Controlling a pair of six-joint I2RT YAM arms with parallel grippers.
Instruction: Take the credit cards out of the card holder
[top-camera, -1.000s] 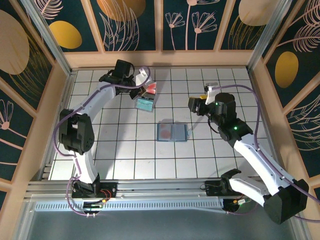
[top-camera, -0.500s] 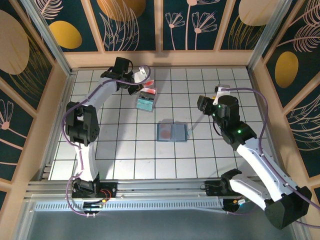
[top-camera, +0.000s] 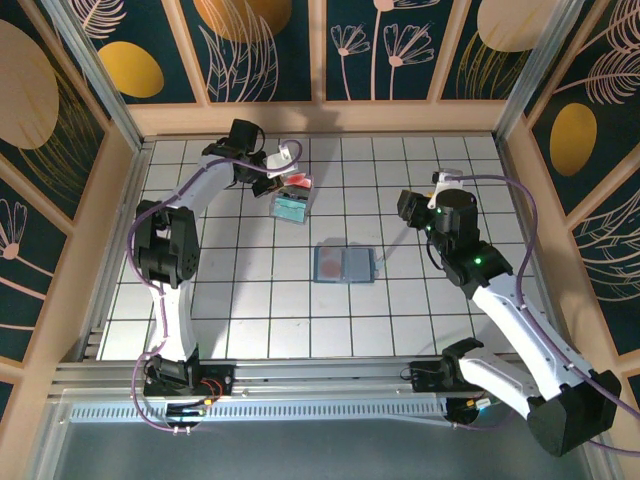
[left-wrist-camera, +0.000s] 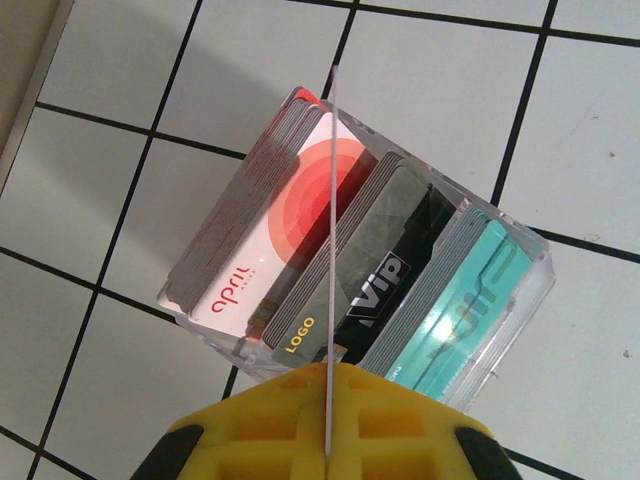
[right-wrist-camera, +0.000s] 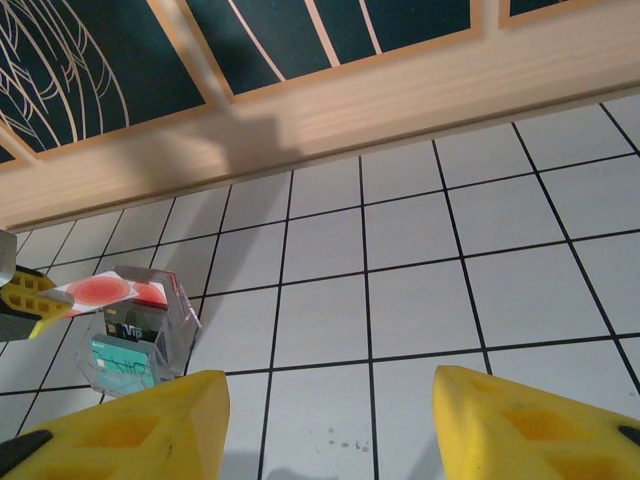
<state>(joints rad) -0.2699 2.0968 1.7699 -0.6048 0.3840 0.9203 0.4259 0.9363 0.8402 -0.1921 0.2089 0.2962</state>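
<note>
A: Is a card in hand?

B: Yes; the left end effector (left-wrist-camera: 325, 430) is pinched shut on a salmon-red credit card (right-wrist-camera: 98, 291), held above the clear plastic box (right-wrist-camera: 175, 335) near the far edge of the tabletop (top-camera: 250, 300), toward its far-left corner; from the left wrist the card shows edge-on, a thin line crossing the red-and-white april card (left-wrist-camera: 255, 250) and the black VIP card (left-wrist-camera: 385, 270) in the box.

A: And the card holder?

B: The card holder (top-camera: 345, 265) lies open and flat in the middle of the tabletop, well apart from the box; whether more cards sit in it I cannot tell from above; the right end effector (right-wrist-camera: 330, 405) hangs over the right half of the tabletop, fingers spread wide, holding nothing.

A: What might spoil it from here?

B: I judge the drop to be the weak point; the box is packed with stacks, so a card let go crooked could catch a wall or ride up on a stack and slide out onto the tiles; a thin card lying flat on tile would be hard to pinch again; too low a descent could knock the light box aside; and the holder, pinned by nothing, may skid when the next card is pulled.
</note>
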